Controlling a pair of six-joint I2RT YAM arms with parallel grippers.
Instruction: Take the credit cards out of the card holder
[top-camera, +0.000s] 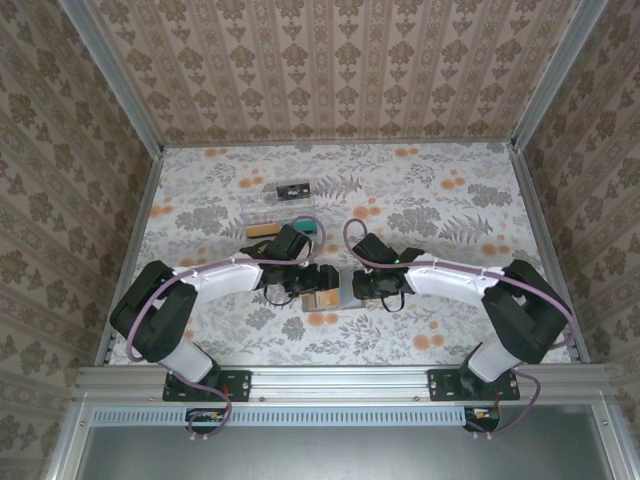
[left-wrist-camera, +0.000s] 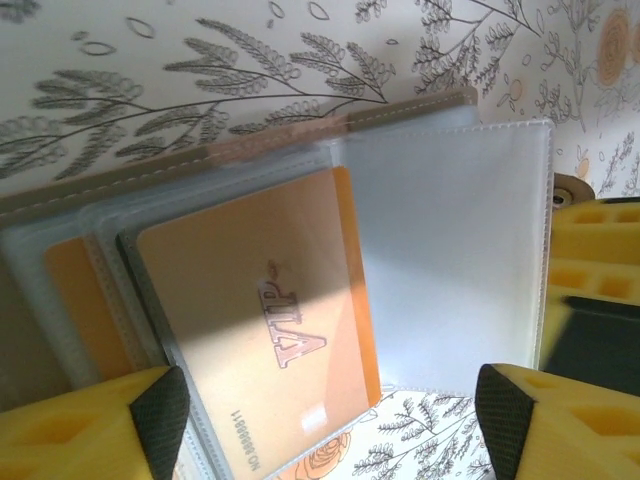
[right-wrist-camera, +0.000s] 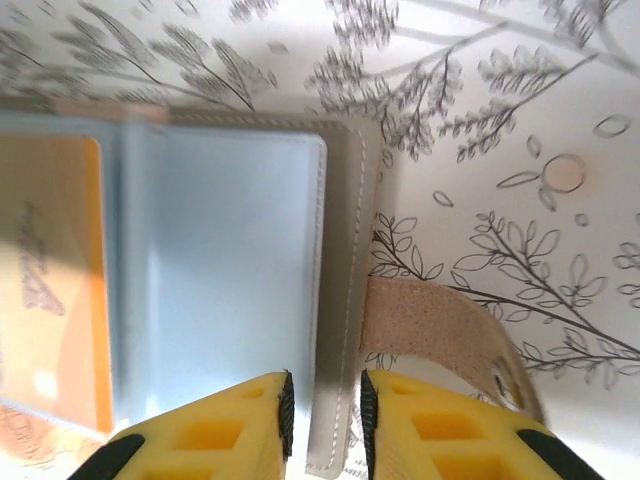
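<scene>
The open holder is not yet pinched at its edge between the narrow jaws of the right gripper. An orange card, pocketed, is framed between the wide jaws of the left gripper. Extraction is judged in hand; closing on the card's edge is called for.

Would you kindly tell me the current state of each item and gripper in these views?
Taupe bifold card holder with grey-blue lining: open, inside facing up.
Yellow-orange plastic VIP card: tucked inside the holder, not yet removed.
Tan closure strap: undone.
Clear plastic tray: holding small items.
Left gripper: jaws open, straddling the card's end.
Right gripper: jaws part open at the holder's edge.
</scene>
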